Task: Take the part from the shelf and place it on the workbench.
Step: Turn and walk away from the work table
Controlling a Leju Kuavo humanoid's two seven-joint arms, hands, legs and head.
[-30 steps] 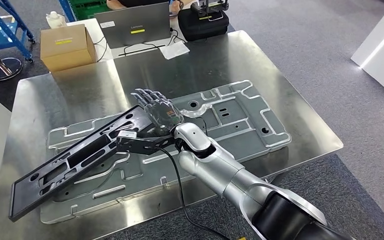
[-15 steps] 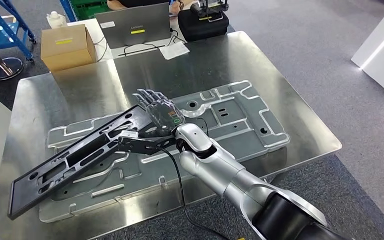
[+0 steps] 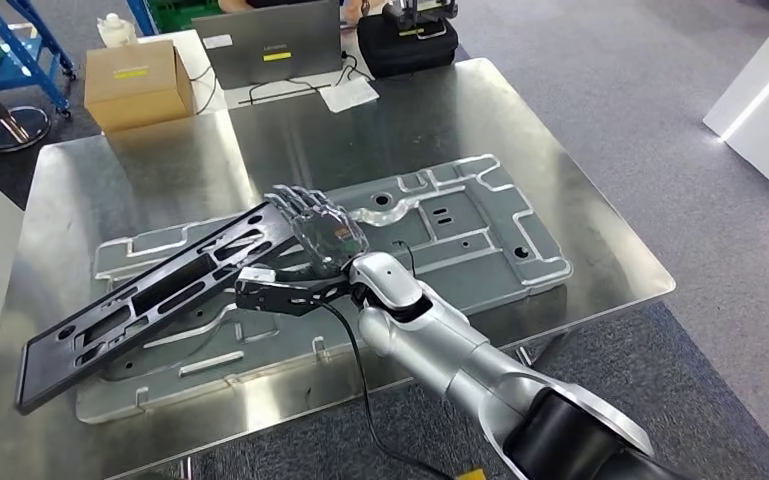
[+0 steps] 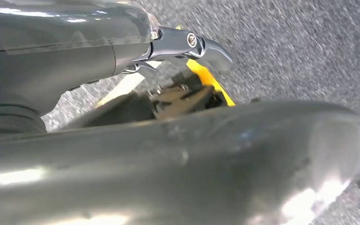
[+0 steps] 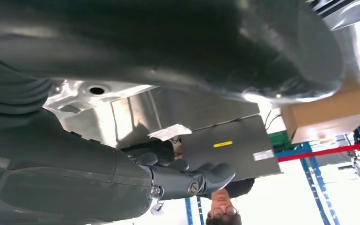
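Black slotted part (image 3: 150,300), tilted, on workbench (image 3: 380,140)

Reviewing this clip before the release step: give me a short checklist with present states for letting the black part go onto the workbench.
1. Right hand holds the black part: ok.
2. Part lies flat on the workbench: not ok, it is tilted, its far end raised at the hand.
3. Part is over the silver plate: ok.
4. Part's near end sits inside the bench edge: cannot tell, it lies close to the corner.
5. Left hand is away from the bench: ok, it hangs over the floor.
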